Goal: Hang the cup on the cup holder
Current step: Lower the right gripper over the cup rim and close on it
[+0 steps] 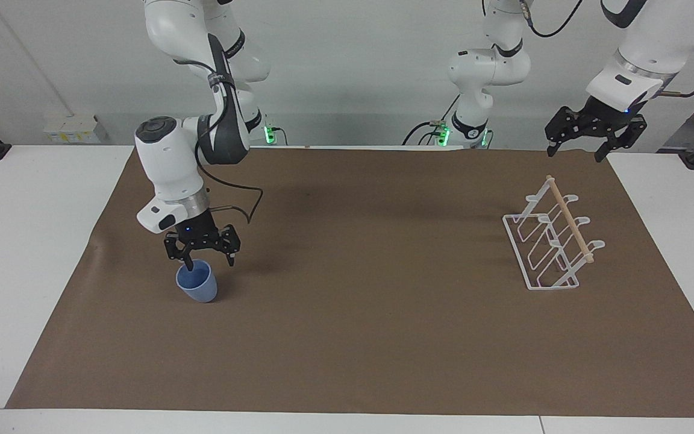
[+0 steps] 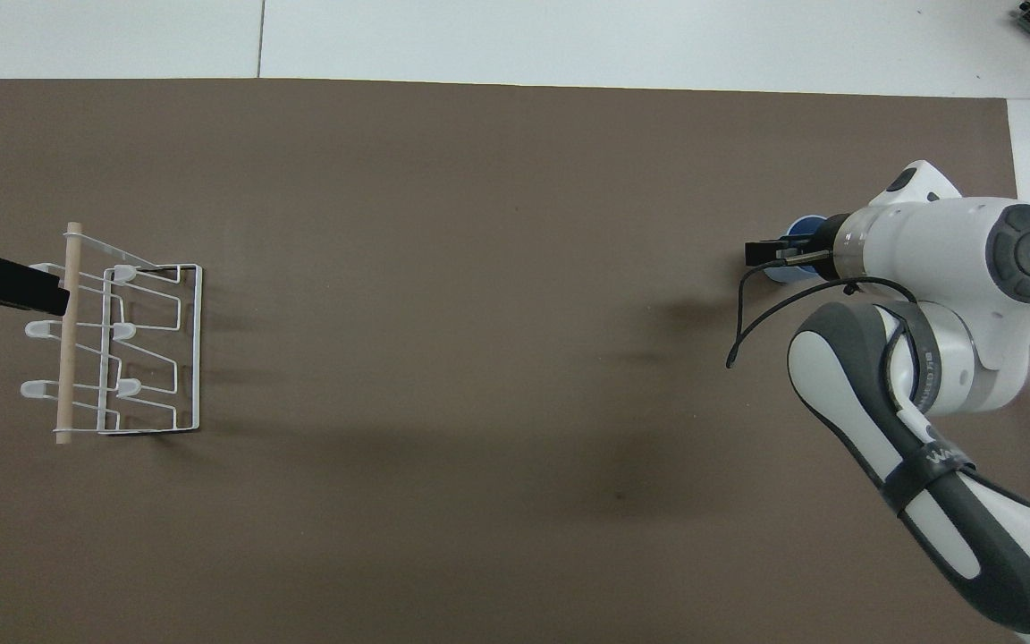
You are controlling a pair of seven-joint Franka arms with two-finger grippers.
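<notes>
A brown mat (image 1: 371,337) covers most of the white table (image 1: 28,253) and carries everything else.

The right arm (image 1: 172,163) reaches down from its base to a spot over the right arm's end of the mat. The left arm (image 1: 636,54) waits raised at its own end of the table.

The cup holder (image 1: 555,241) stands on the mat toward the left arm's end, a white wire rack with slanted looped prongs and a light wooden dowel (image 1: 570,218) along its top; nothing hangs on its prongs. In the overhead view the cup holder (image 2: 126,349) sits well apart from the cup, with the bare middle of the mat between them.

The right gripper (image 1: 208,260) is low over the cup, its fingers spread apart. One fingertip (image 1: 188,265) is above the cup's open mouth, not yet inside the rim, while the other hangs outside the wall on the side toward the middle of the table. The fingers have not closed on the wall.

The left gripper (image 1: 579,152) hangs in the air high above the cup holder's end of the table, fingers spread apart and holding nothing.

The cup (image 1: 197,281), small and light blue, stands upright on the mat, mouth up, at the right arm's end. From overhead the cup (image 2: 794,234) is mostly hidden under the wrist.
</notes>
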